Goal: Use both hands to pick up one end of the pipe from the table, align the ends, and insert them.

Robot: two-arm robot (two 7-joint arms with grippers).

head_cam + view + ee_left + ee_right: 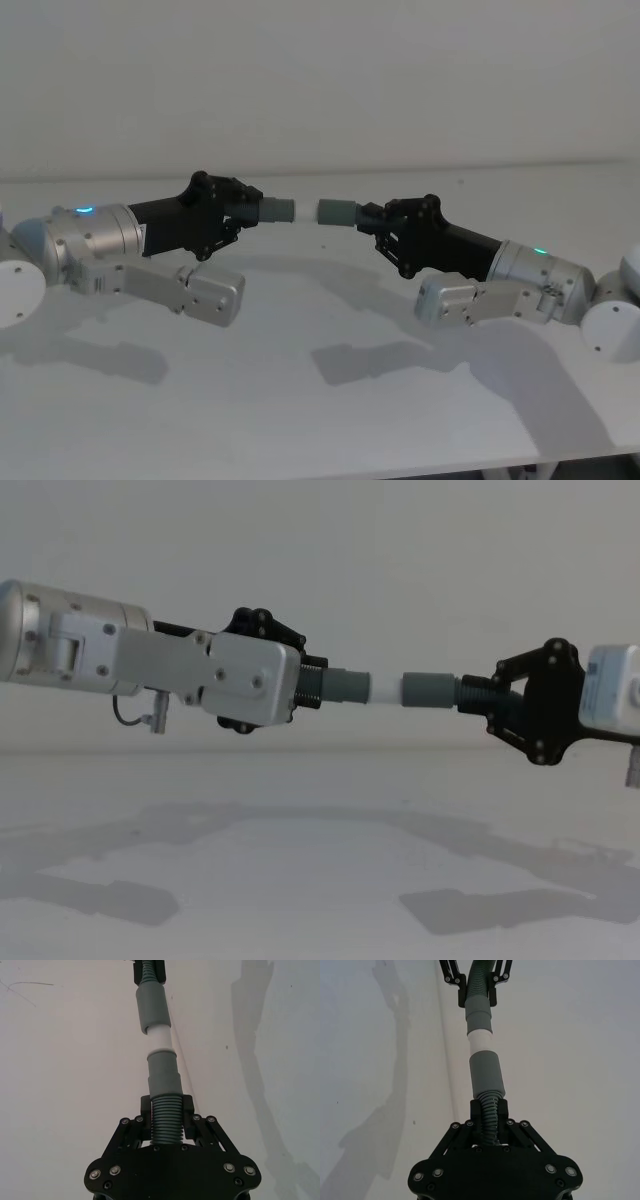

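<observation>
Above the table (300, 400), both end effectors hold pipe ends (385, 689) aligned.

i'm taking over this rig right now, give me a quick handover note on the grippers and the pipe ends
Left gripper: shut on the ribbed hose just behind the grey end with the white tip, held up off the table.
Right gripper: shut on the ribbed hose behind the grey socket collar, also lifted.
Done: both ends picked up and facing each other, roughly in line in the wrist views.
The white tip appears to reach the collar's mouth in the chest view, and the head view shows no clear gap; seating cannot be confirmed.
Left: fine-tune alignment and push the tip fully into the collar.
</observation>
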